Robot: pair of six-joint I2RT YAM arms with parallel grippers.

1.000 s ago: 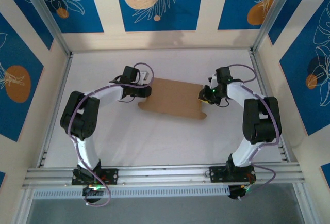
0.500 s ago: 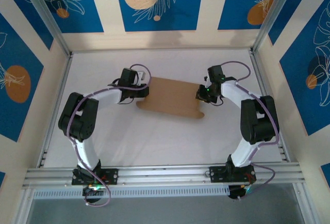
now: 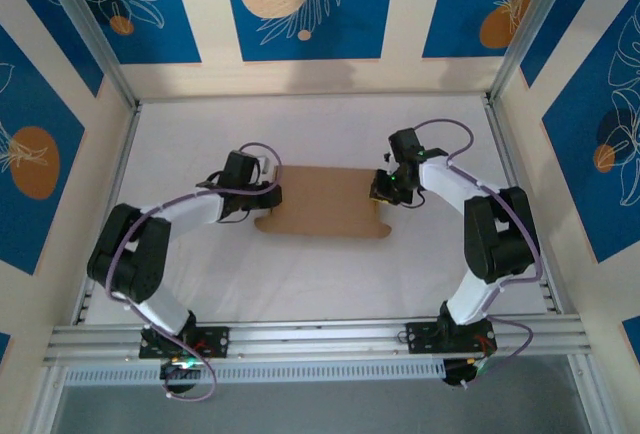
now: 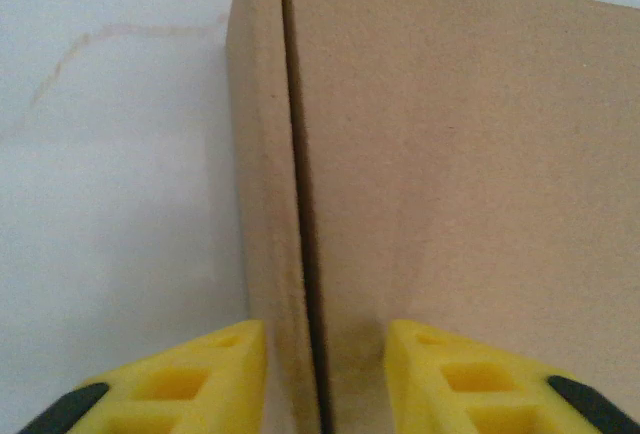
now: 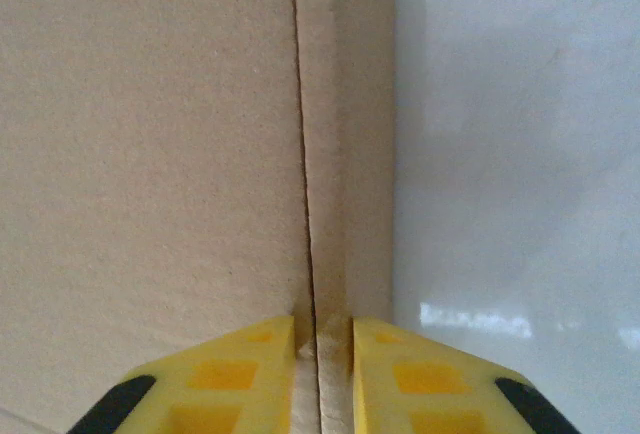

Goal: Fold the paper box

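Note:
The paper box [image 3: 322,201] is a flat brown cardboard piece lying mid-table between both arms. My left gripper [image 3: 268,194] is at its left end. In the left wrist view the yellow fingers [image 4: 200,369] stand apart astride the box's folded side wall [image 4: 265,154], with a gap on the inner side, so this gripper [image 4: 325,329] is open. My right gripper [image 3: 383,186] is at the right end. In the right wrist view this gripper [image 5: 323,319] is shut, pinching the doubled cardboard edge [image 5: 345,154].
The white table [image 3: 330,274] is boxed in by patterned blue and cream walls. A metal rail [image 3: 320,334] runs along the near edge by the arm bases. Metal posts [image 3: 520,34] stand at the far corners.
The box has shifted left and toward the near edge, and now lies squarer. Both grippers moved with it. The left jaws have spread apart from the cardboard.

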